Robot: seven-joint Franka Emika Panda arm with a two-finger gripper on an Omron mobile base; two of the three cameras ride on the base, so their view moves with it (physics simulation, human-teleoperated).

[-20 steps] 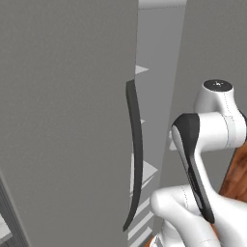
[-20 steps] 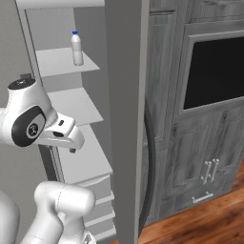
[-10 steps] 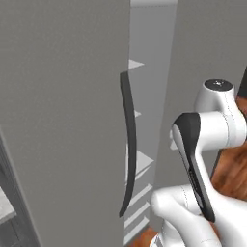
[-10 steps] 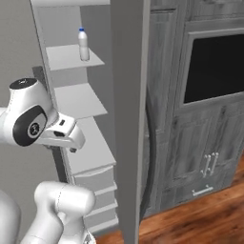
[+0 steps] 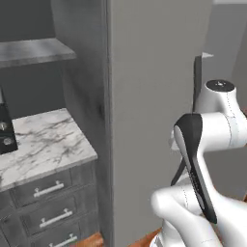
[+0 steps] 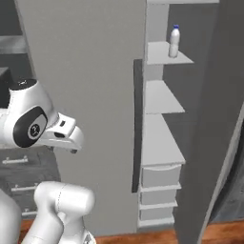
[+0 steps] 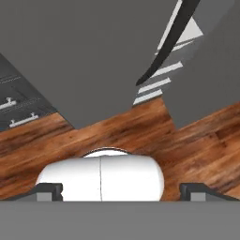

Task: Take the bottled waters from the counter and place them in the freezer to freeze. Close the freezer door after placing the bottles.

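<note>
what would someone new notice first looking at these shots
The closed door beside the freezer, a tall flat grey panel, dominates the middle of the right base view, with its dark handle at its edge. Past it, white shelves show inside the freezer, and one blue-capped bottle stands upright on the top one. In the left base view, the marble counter sits at lower left.

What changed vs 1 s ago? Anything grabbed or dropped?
The base moved, so both base views shifted: the counter has come into the left one and the freezer shelves sit further right in the right one. That is camera motion, not moving things. Nothing was grabbed or released. The bottle stays upright on the upper shelf, the freezer stays open, and the gripper stays open and empty.
</note>
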